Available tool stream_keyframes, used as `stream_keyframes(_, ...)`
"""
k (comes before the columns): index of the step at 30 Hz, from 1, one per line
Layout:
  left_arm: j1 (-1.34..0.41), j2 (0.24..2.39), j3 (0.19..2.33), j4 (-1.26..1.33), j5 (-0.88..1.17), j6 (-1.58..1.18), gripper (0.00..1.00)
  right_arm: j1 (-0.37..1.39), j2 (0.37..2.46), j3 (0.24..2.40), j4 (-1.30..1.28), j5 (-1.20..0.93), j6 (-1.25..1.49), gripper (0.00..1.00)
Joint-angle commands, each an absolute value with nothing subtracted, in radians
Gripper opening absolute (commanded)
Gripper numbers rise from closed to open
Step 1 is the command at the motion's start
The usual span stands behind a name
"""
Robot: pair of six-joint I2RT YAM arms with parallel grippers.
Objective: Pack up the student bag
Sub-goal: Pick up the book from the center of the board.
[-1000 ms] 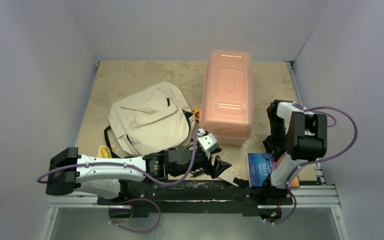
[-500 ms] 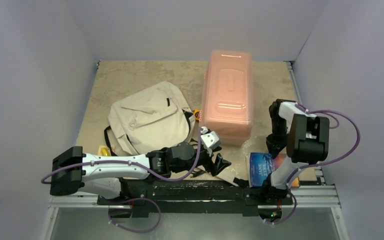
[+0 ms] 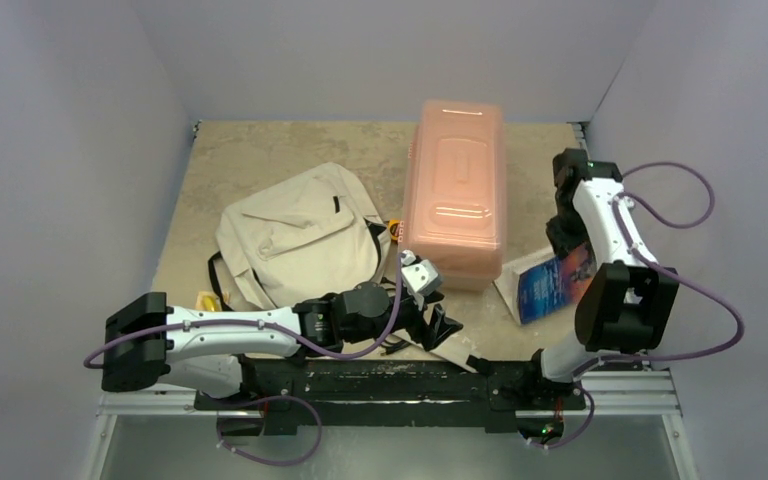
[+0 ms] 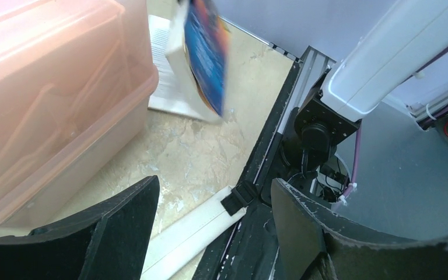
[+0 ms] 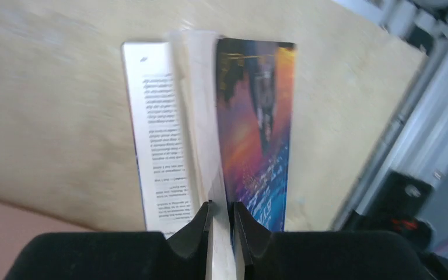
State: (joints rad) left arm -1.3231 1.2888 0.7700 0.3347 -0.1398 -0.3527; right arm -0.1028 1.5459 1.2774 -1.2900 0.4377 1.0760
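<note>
Blue book (image 3: pixel 548 286) in outstretched right claw (image 5: pixel 221 211)

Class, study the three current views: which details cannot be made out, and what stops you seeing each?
- Top view: whether the student bag is open; the left arm covers its near edge.
- Top view: the small yellow item beside the bag; too small to identify.
- Right wrist view: text on the book; blurred.
- Top view: what the pink box contains; its lid is cloudy.
</note>
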Motion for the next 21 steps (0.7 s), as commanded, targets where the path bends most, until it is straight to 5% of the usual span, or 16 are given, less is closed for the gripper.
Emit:
stream_keyframes(1, -1.319, 1.291, 0.810, 0.375, -0.112, -0.370, 0.70, -0.025, 1.663, 1.479, -1.244, 0.553, 1.067, 0.00)
stream_keyframes(7, -1.319, 1.289, 0.815, 0.362, -0.112, -0.376, 0.70, 0.027, 1.757, 1.528, -1.183, 0.704, 0.999, 0.00)
stream_keyframes(14, -1.319, 1.288, 0.817, 0.354, -0.103, -0.385, 0.70, 0.031, 1.617, 1.305, -0.870, 0.755, 0.759, 0.00)
stream_keyframes(21, -1.319, 1.281, 0.816, 0.345, -0.110, -0.387, 0.70, 0.031, 1.627, 1.263, -0.696, 0.576, 0.556, 0.00)
